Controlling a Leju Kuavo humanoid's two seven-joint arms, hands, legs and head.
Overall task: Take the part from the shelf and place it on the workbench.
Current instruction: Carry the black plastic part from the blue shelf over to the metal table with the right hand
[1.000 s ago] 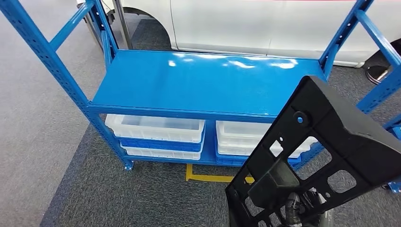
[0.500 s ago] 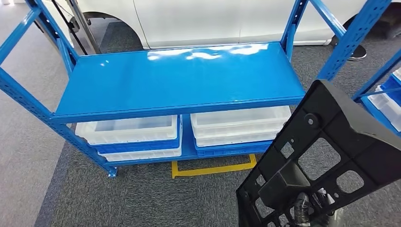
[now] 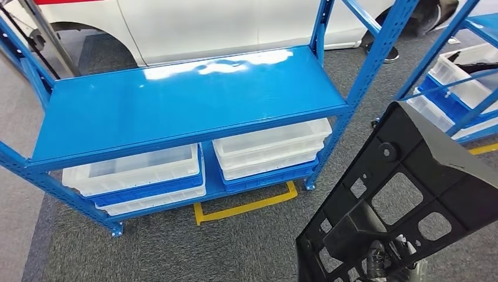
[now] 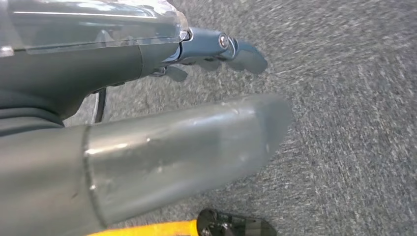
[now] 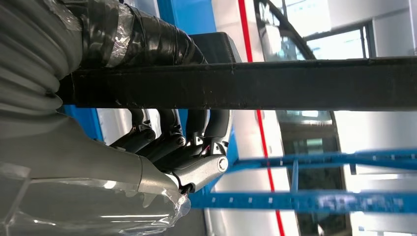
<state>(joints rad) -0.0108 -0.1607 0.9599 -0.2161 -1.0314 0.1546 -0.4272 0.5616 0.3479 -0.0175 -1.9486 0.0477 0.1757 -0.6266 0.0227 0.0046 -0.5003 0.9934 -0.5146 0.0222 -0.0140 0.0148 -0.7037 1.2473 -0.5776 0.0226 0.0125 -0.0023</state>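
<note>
Grey carpet (image 3: 176,247), a white car body (image 3: 223,23) behind the blue shelf rack (image 3: 182,103). Black plastic part (image 3: 411,194) off the shelf, tilted upright at lower right, carried by the right hand (image 5: 172,147), fingers (image 5: 169,140) curled around its edge. Left hand (image 4: 216,49) hanging over the carpet, holding nothing, fingers loosely apart. Against a second ago: whole view swung, rack slid leftward, a second rack with white bins (image 3: 464,76) now at right; part fixed in frame. Probably turning toward the workbench; placing not yet done.
</note>
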